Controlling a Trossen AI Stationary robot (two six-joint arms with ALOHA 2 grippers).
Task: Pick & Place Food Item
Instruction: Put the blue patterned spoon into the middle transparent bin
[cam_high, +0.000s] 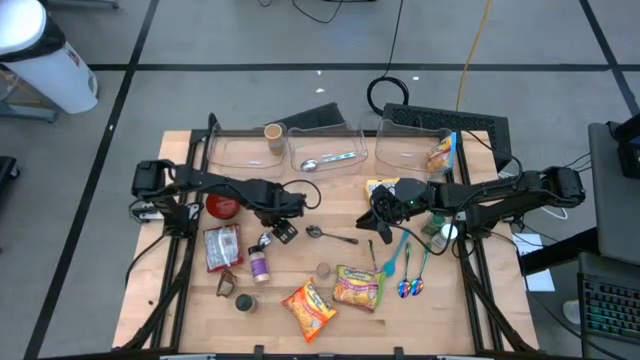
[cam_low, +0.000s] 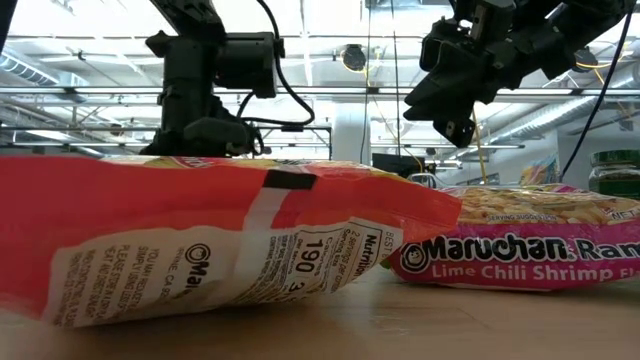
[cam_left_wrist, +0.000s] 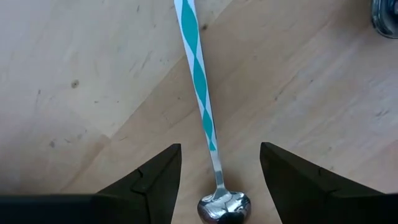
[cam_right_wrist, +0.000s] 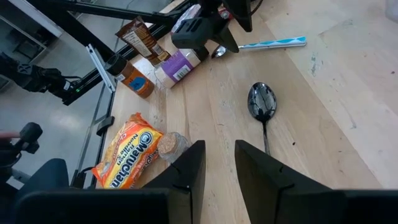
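An orange ramen packet (cam_high: 308, 308) and a pink Maruchan packet (cam_high: 358, 287) lie flat on the table near its front edge; both fill the low view (cam_low: 200, 250) (cam_low: 530, 250). My left gripper (cam_high: 284, 230) is open and low over the table's middle. Its fingers stand on either side of a teal-and-white-handled spoon (cam_left_wrist: 199, 74), with the spoon's bowl (cam_left_wrist: 224, 205) between them. My right gripper (cam_high: 381, 232) is slightly open and empty above the table, right of a metal spoon (cam_right_wrist: 262, 102). The orange packet also shows in the right wrist view (cam_right_wrist: 127, 152).
Three clear bins (cam_high: 325, 150) stand along the far edge, one with a spoon, one with a snack bag (cam_high: 440, 155). A red bowl (cam_high: 222, 207), a brown packet (cam_high: 222, 247), a purple bottle (cam_high: 259, 262), a small corked jar (cam_right_wrist: 169, 144) and teal spoons (cam_high: 400, 262) lie about.
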